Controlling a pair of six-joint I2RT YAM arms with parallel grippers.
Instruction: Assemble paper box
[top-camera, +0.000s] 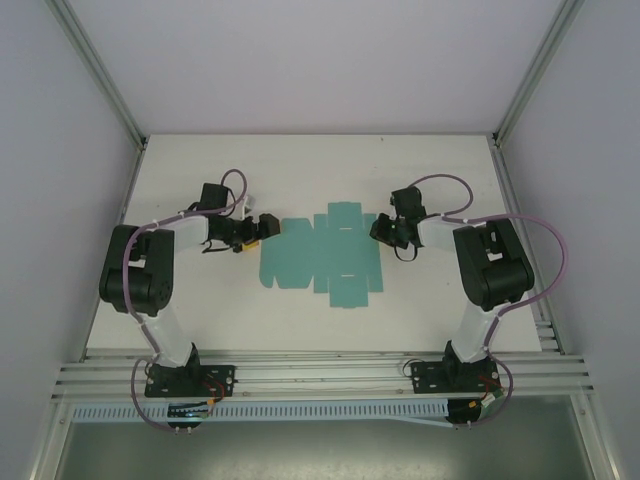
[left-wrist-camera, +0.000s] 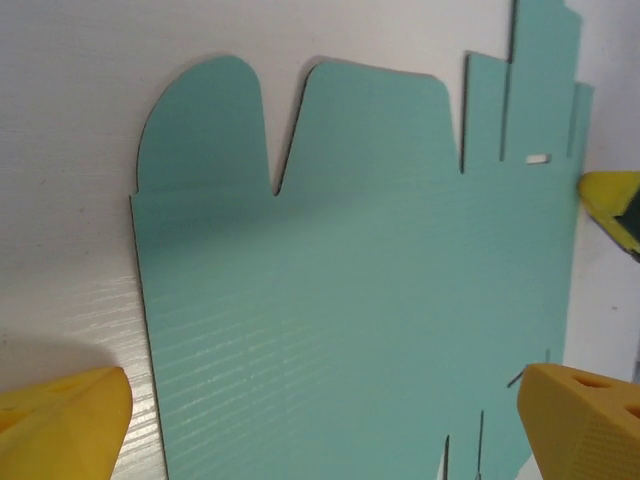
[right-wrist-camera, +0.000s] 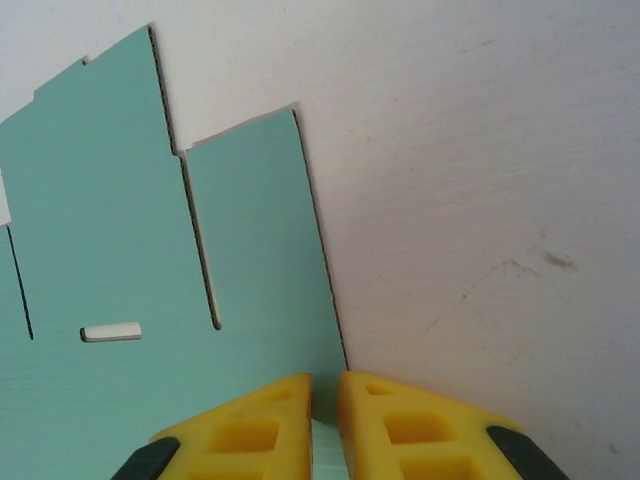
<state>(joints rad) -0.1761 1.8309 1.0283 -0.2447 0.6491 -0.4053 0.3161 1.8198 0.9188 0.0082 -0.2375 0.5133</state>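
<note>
The paper box (top-camera: 325, 255) is a flat teal die-cut sheet with flaps and tabs, lying in the middle of the white table (top-camera: 200, 170). My left gripper (top-camera: 252, 238) hovers at the sheet's left end, open. In the left wrist view its yellow fingers (left-wrist-camera: 60, 420) stand wide apart over the teal sheet (left-wrist-camera: 350, 300). My right gripper (top-camera: 384, 232) is at the sheet's right end. In the right wrist view my right gripper (right-wrist-camera: 325, 395) has its fingers drawn almost together, pinching the right edge of a flap (right-wrist-camera: 255, 230).
White walls and metal frame posts (top-camera: 100, 70) enclose the table on three sides. Aluminium rails (top-camera: 320, 375) run along the near edge by the arm bases. Bare tabletop (right-wrist-camera: 480, 180) lies to the right of the flap.
</note>
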